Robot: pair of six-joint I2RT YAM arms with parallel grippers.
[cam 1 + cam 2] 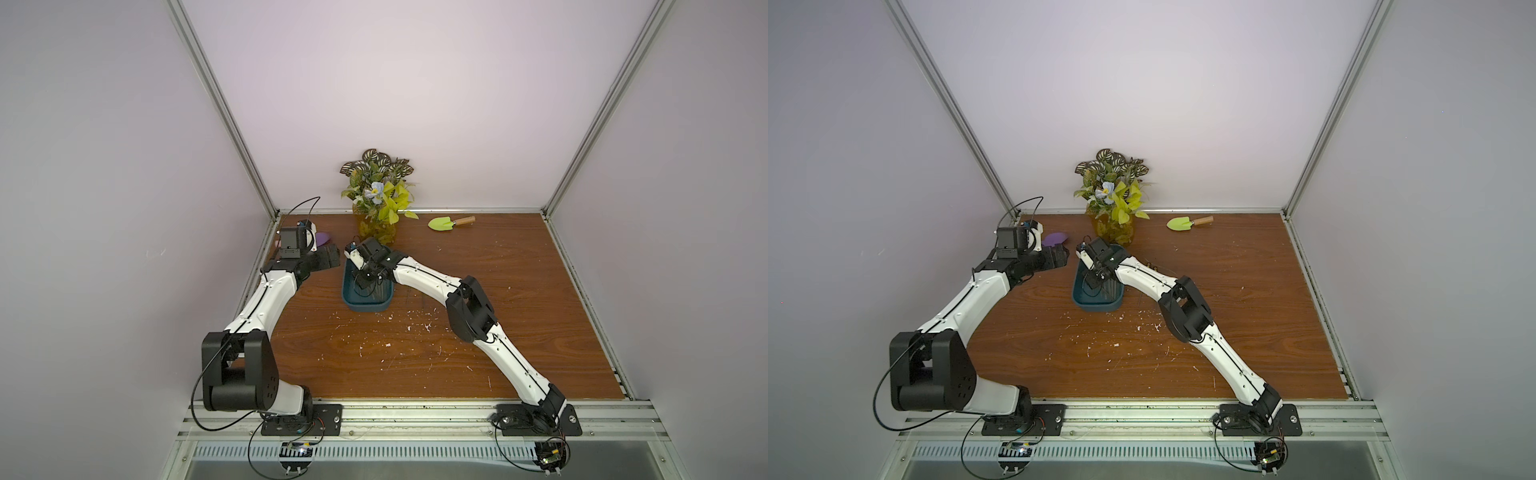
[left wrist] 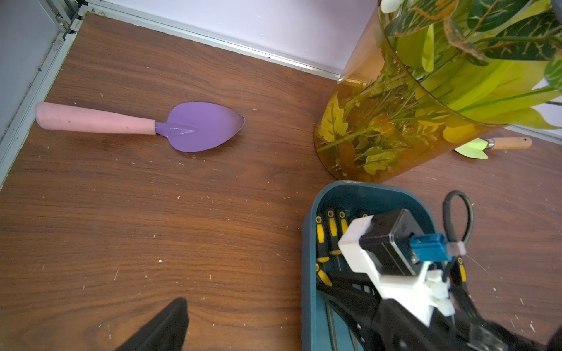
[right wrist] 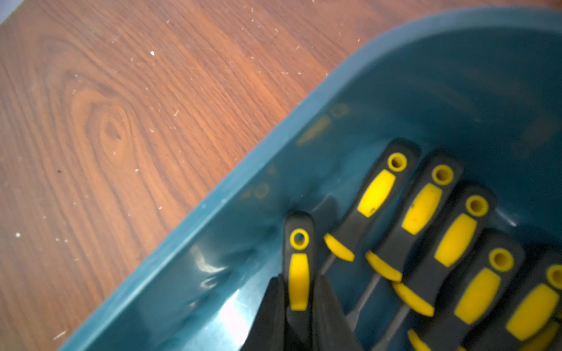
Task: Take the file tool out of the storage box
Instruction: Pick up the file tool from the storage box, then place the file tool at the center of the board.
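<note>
The right jaws clench a black-and-yellow-handled file tool point(image 3: 299, 273) inside the dark teal rounded plastic storage box point(image 3: 213, 221), between its long wall and neighbouring files point(image 3: 422, 206). The left jaws gape over open brown wooden tabletop point(image 2: 152, 228) beside it.

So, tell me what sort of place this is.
Probably a lab robot cell: plain pale walls in silver aluminium framing enclose a brown wood-grain tabletop, with white-and-black left arm and right arm bolted along its front.

One storage box point(image 1: 365, 306), one vase point(image 1: 376, 230), two trowels point(image 2: 197, 126), and eight files point(image 3: 377, 194), one between the fingers point(image 3: 328, 310); perhaps a ninth, blurred.
</note>
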